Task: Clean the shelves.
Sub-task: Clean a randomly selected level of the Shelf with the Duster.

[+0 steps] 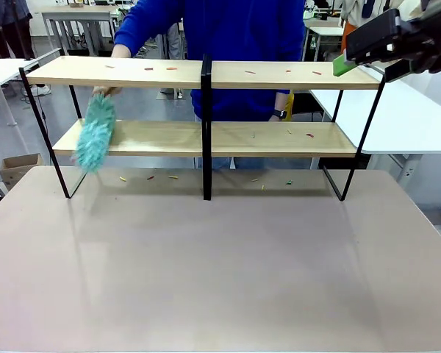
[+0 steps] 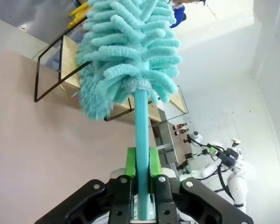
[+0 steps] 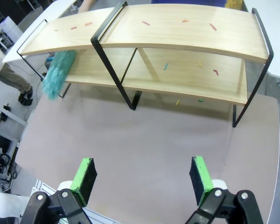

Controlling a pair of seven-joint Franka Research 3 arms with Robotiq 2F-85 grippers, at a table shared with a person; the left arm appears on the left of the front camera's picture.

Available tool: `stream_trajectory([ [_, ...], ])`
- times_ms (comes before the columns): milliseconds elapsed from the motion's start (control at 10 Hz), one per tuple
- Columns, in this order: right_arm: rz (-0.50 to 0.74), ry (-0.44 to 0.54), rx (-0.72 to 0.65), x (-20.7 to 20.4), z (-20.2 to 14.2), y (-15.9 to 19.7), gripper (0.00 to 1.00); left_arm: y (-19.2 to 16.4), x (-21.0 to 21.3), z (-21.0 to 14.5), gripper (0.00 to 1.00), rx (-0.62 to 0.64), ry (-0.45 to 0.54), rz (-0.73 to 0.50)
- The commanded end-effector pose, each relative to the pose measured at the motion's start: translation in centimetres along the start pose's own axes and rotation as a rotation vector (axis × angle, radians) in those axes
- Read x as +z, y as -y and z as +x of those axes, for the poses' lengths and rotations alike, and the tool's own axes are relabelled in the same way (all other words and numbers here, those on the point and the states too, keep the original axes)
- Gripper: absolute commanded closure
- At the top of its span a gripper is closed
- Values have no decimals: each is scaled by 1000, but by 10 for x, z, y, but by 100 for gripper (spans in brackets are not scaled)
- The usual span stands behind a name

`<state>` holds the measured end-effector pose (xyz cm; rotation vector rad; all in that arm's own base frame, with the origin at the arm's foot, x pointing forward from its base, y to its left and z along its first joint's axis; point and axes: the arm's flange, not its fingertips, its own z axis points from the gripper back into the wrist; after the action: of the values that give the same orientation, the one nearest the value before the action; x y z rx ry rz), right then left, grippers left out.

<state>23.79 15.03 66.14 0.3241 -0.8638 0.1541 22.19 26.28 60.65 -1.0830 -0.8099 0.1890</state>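
The shelves (image 1: 169,73) stand across the far half of the table, two light-wood boards in a black frame (image 3: 177,28). Small coloured scraps (image 1: 251,72) lie on both boards. My left gripper (image 2: 142,163) is shut on the handle of a teal duster (image 2: 126,51) whose fluffy head points toward the rack's end. A person's hand (image 1: 107,91) holds another teal duster (image 1: 95,132) against the left end of the lower board (image 3: 58,74). My right gripper (image 1: 347,63) hangs high beside the rack's right end, open with nothing between its fingers (image 3: 142,175).
More coloured scraps (image 1: 151,177) lie on the tabletop (image 1: 220,272) under the rack. The person in blue (image 1: 235,37) stands behind the shelves. White tables (image 1: 397,110) flank the scene, and a cardboard box (image 1: 18,168) sits on the floor at left.
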Motion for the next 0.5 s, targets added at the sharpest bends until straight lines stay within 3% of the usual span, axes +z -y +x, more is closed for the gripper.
stream_trajectory([
  [0,0,0,-2,0,0,0,0,8,-5,7,87,-41,-15,-2],
  [400,0,0,-2,0,0,0,0,8,-8,10,87,-40,-29,14],
])
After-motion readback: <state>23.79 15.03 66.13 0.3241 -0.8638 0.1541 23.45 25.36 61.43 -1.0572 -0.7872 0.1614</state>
